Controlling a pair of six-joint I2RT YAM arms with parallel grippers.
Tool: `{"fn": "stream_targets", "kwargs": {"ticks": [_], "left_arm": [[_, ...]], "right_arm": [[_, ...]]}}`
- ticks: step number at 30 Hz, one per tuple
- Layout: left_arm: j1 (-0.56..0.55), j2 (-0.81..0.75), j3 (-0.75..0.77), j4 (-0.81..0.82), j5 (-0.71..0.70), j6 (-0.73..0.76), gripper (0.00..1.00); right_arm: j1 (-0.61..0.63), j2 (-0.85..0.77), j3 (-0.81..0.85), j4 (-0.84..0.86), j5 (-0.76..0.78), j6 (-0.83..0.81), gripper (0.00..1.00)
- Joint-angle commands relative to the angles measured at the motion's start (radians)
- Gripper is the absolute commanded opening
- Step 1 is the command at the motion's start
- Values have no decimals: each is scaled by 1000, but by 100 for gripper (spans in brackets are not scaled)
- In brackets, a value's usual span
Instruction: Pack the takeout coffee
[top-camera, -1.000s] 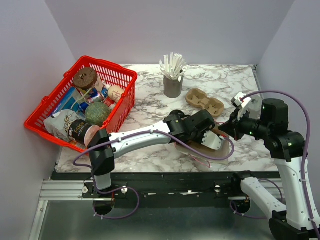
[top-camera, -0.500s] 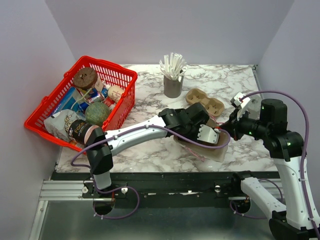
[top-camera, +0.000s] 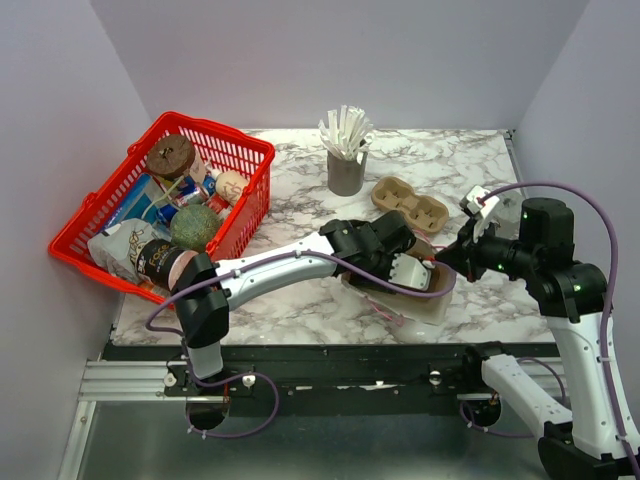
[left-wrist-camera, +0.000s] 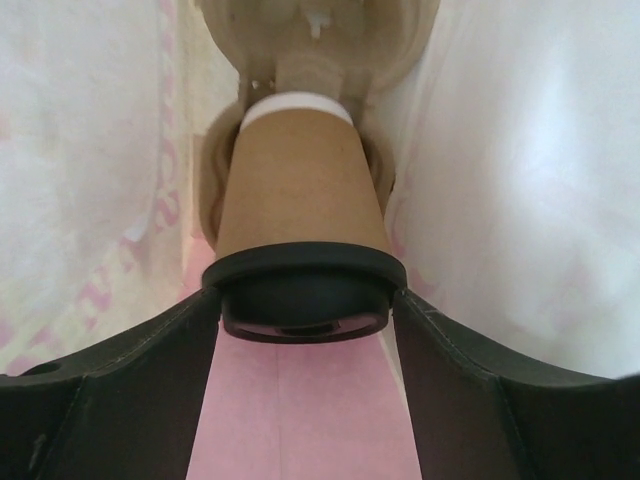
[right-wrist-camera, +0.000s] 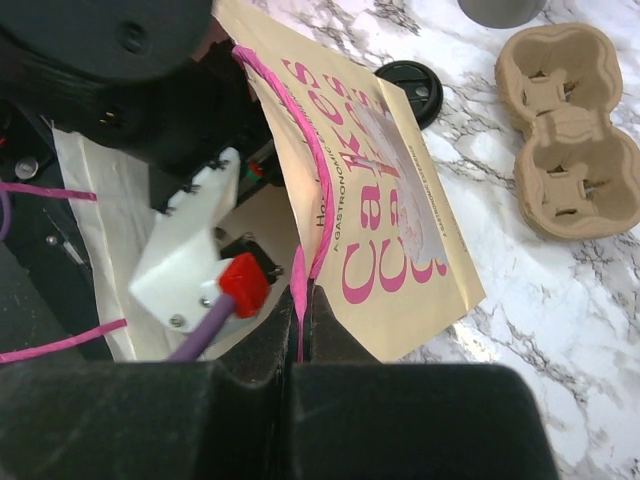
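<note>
The lidded tan takeout coffee cup (left-wrist-camera: 303, 200) is pinched by the left pincer (left-wrist-camera: 303, 310) deep inside a paper bag (right-wrist-camera: 400, 200) on the near-right worktop (right-wrist-camera: 520, 300), its mouth held open by the right pincer (right-wrist-camera: 300, 330) pressed onto the pink handle (right-wrist-camera: 300, 265).

A bag (top-camera: 432, 302) lies on the table (top-camera: 280, 215). Inside the bag, a cup (left-wrist-camera: 300, 195) lies on its side between the left gripper's (left-wrist-camera: 305, 310) fingers, its lidded end nearest them. The right gripper (right-wrist-camera: 300, 320) pinches the bag's handle (right-wrist-camera: 290, 140). A loose lid (right-wrist-camera: 412, 88) sits just behind the bag, with a carrier (top-camera: 410, 203) beyond it. A cup of sticks (top-camera: 346, 172) stands farther behind and to the left, and a basket (top-camera: 225, 134) sits well to the left.
</note>
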Motion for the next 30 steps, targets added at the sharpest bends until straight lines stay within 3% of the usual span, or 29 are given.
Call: {"fn": "stream_targets", "kwargs": {"ticks": [1, 6, 12, 18, 19, 20, 23, 28, 30], "left_arm": [[6, 49, -17, 24, -89, 3, 76], [8, 72, -16, 47, -87, 2, 65], [17, 70, 9, 32, -57, -24, 39], [48, 29, 46, 26, -4, -85, 27], [49, 27, 52, 15, 3, -86, 29], [55, 27, 56, 3, 16, -81, 46], [58, 35, 52, -36, 19, -87, 71], [57, 58, 38, -25, -6, -85, 84], [55, 64, 32, -2, -27, -90, 99]], "right_arm": [[6, -2, -7, 1, -70, -18, 0], [7, 4, -4, -3, -81, -23, 0], [7, 13, 3, -5, -70, -26, 1], [7, 18, -4, 7, -41, -24, 1], [6, 18, -6, 9, -39, -21, 0], [6, 19, -6, 7, -39, -18, 0], [7, 18, -4, 9, -39, -18, 1], [7, 16, -3, 10, -47, -17, 0], [7, 19, 5, 0, -64, -14, 1]]}}
